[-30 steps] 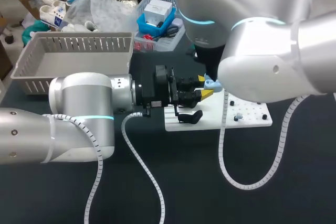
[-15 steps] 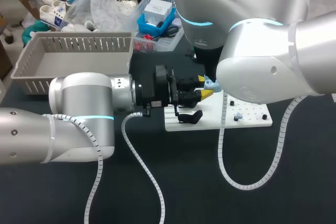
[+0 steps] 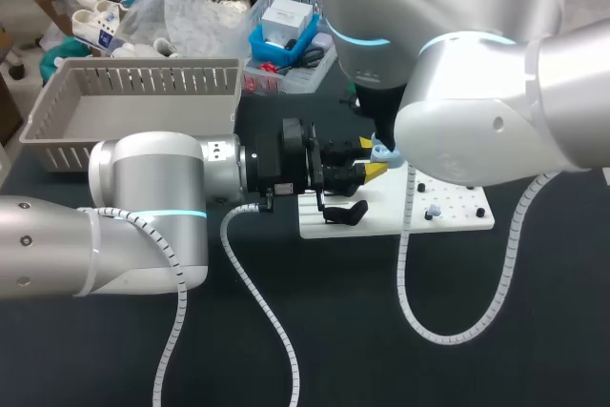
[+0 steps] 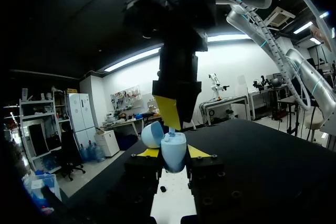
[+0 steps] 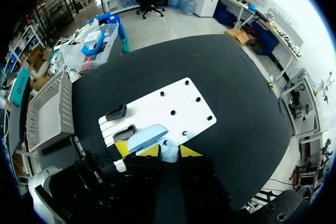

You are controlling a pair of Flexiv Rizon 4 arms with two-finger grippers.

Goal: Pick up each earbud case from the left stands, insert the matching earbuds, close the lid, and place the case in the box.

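My left end effector (image 4: 172, 153) is clamped on an open light-blue earbud case (image 4: 173, 158). My right end effector (image 5: 164, 151) is closed on something at the top of it, most likely an earbud or part of the case.

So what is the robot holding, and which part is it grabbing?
The left arm's jaws hold the blue earbud case by the sides of its lower half, lid open. The right arm's jaws are closed on something at the top of the case, most likely an earbud or part of the case.

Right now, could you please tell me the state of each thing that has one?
blue earbud case: lid open, held above the board.
left gripper: shut on the blue earbud case.
right gripper: shut on something at the top of the open case, most likely an earbud or part of the case.
box: no case inside.
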